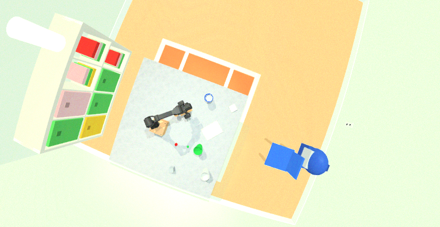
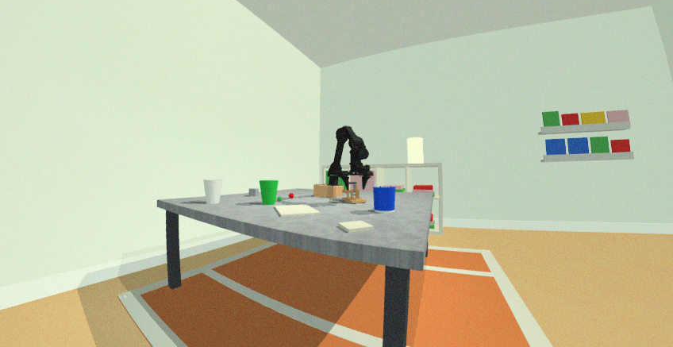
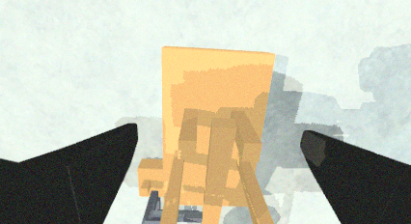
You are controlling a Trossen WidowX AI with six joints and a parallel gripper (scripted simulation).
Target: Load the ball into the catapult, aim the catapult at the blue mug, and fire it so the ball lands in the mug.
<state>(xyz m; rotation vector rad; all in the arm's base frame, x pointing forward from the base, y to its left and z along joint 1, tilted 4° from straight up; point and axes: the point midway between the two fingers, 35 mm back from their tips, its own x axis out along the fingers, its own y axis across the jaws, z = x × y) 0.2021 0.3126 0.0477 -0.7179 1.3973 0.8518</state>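
Observation:
My gripper (image 1: pixel 184 109) (image 2: pixel 355 186) (image 3: pixel 221 134) is open and empty, its fingers wide apart on either side of the wooden catapult (image 2: pixel 353 199) (image 3: pixel 219 65), above its base. In the wrist view the catapult's uprights and arm run down past the lower edge, so its far end is hidden. The blue mug (image 1: pixel 208 97) (image 2: pixel 383 198) stands upright a short way off from the catapult. A small red ball (image 1: pixel 176 144) (image 2: pixel 290 195) and a smaller green ball (image 1: pixel 187 146) (image 2: pixel 279 198) lie on the table, away from the gripper. I cannot tell whether the catapult's cup holds anything.
A green cup (image 1: pixel 198 149) (image 2: pixel 268 192) stands beside the green ball. A white cup (image 1: pixel 205 176) (image 2: pixel 212 191) and a grey cube (image 1: pixel 172 169) (image 2: pixel 253 191) are farther off. Two flat white pieces, one large (image 1: pixel 212 130) (image 2: pixel 296 210) and one small (image 1: pixel 233 108) (image 2: pixel 355 225), lie on the table.

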